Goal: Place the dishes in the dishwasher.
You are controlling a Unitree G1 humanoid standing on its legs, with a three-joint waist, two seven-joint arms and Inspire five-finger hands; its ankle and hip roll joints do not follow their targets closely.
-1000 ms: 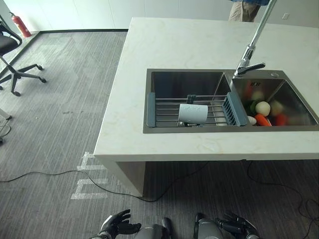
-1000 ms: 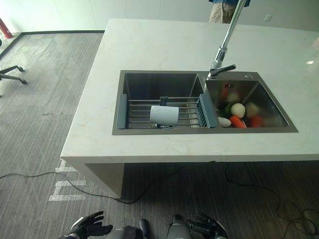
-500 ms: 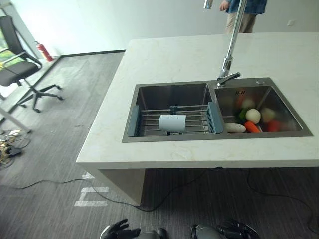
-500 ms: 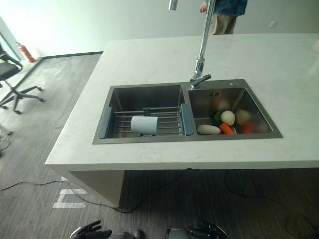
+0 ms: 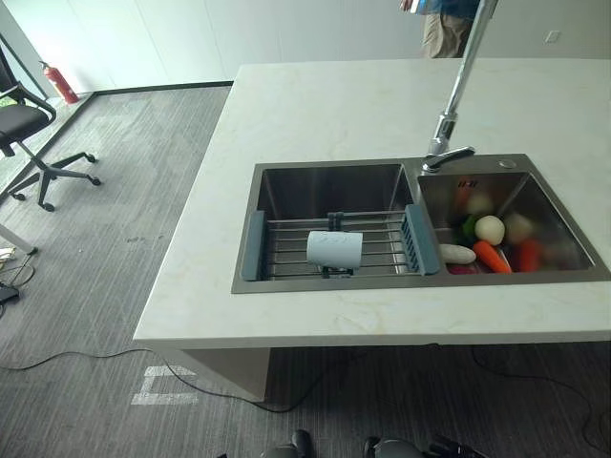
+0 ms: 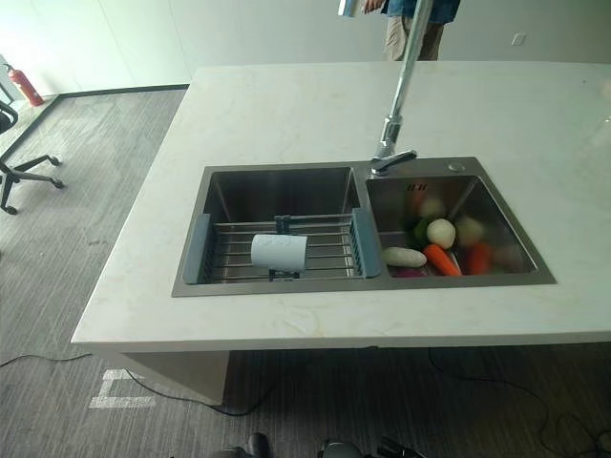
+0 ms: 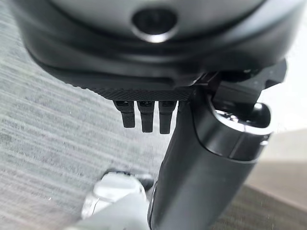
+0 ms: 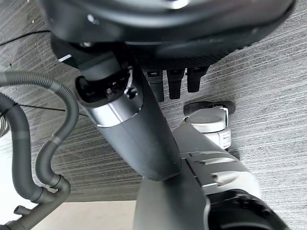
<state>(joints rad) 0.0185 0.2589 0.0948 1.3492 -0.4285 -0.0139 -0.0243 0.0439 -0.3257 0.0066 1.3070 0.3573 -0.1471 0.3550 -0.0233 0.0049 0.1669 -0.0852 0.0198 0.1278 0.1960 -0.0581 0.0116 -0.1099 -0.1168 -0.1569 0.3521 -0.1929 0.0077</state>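
Fingers (image 7: 146, 117) of the left hand (image 7: 96, 62) hang straight and loose over the grey floor, holding nothing; the right hand (image 8: 192, 33) matches, its fingers (image 8: 175, 84) relaxed and empty. Up on the bench (image 5: 325, 105), the white cup (image 5: 334, 249) lies on its side on the wire rack (image 5: 286, 243) across the sink's (image 5: 334, 181) left basin (vegetables (image 5: 490, 229) fill the right one, beneath the tap (image 5: 449, 124)). Over the past second both hands and the head camera's framing have shifted; the cup lies where it did. The job, by all appearances, has yet to start: a reach for the cup comes first.
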